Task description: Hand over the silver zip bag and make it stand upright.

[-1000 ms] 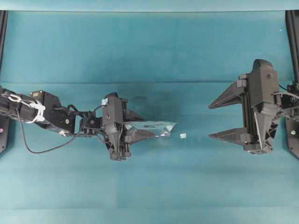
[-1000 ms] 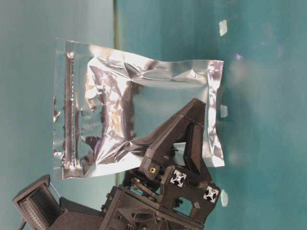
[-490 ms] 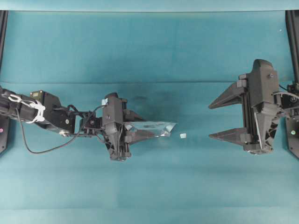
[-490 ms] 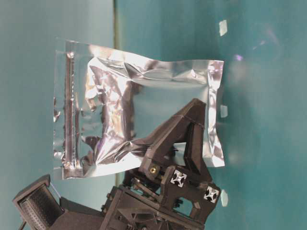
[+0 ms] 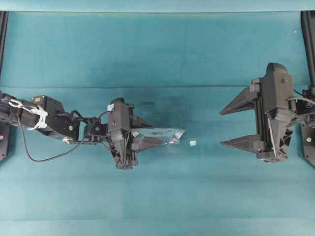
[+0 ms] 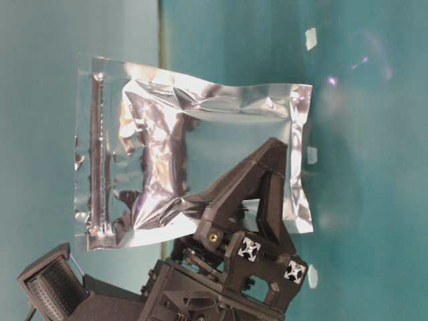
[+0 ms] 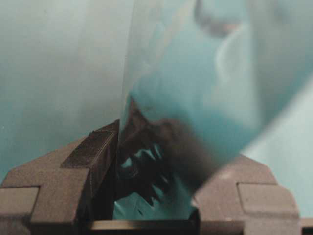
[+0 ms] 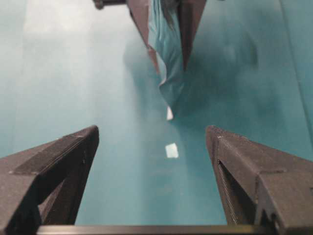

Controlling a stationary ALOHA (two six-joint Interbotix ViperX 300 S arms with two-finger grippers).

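one unlabelled bag (image 5: 160,134) pinched by left end effector (image 5: 142,132), right end effector (image 5: 236,126) spread, two end effectors, one white speck (image 5: 192,142)

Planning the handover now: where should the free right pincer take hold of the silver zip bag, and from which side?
Probably the free end of the silver zip bag that juts past the left pincer toward the right pincer. The left pincer is clamped on the other end, and the bag stands edge-on, a thin sheet. The right pincer is wide open and facing it, so come straight in and close across the flat faces.

The crinkled shiny silver zip bag (image 6: 194,154) mirrors the teal tabletop (image 5: 157,49); both end effectors are black.
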